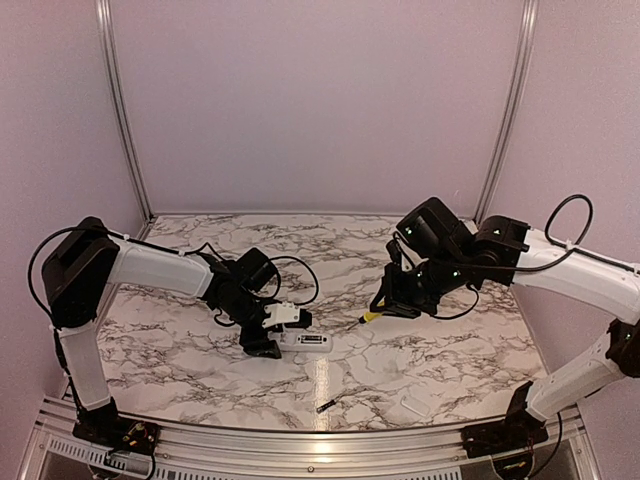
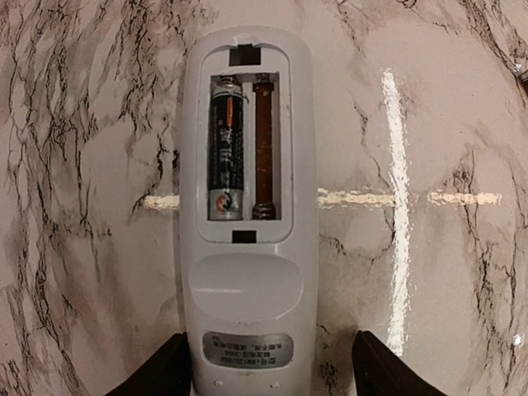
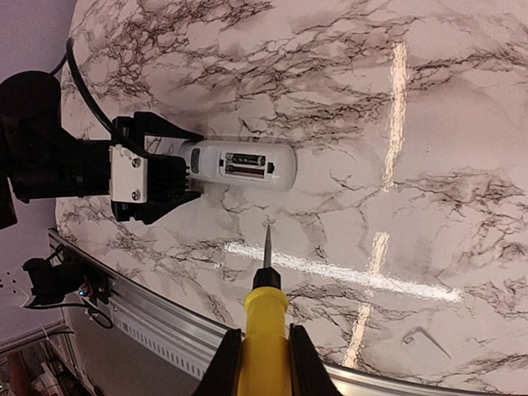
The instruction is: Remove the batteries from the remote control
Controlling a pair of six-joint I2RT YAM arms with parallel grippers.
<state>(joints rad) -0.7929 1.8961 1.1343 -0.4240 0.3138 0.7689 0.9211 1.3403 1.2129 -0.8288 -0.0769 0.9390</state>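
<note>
Down on the marbled desk (image 1: 450, 360), flat and back face up: the remote control (image 1: 305, 342), cover off, dark recess exposed. Inside that recess, one battery (image 2: 224, 148), dark with an orange band, seated in one slot. Right alongside it, an empty slot showing only a brownish strip and a spring at one end. Further down the remote's back, a smooth moulded dip and a small grey label (image 2: 247, 350).

Off the remote, toward the desk's front edge and apart from it: a second battery (image 1: 326, 406), loose, on its side.

At the remote's label end: the left tool (image 2: 268, 367), spread wide, one finger on each side of the casing. One finger (image 2: 165, 375) right against the casing's edge, the other standing clear with bare desk showing between.

To the right of the remote and well apart from it: the right tool (image 3: 264, 363), closed tight on the yellow handle of a screwdriver (image 3: 266, 322). Thin metal tip aimed toward the remote's long side, short of it, not touching.

Farther right of the remote than the second battery, and likewise near the front edge: a small flat white cover piece (image 1: 415, 405), alone on the desk.
</note>
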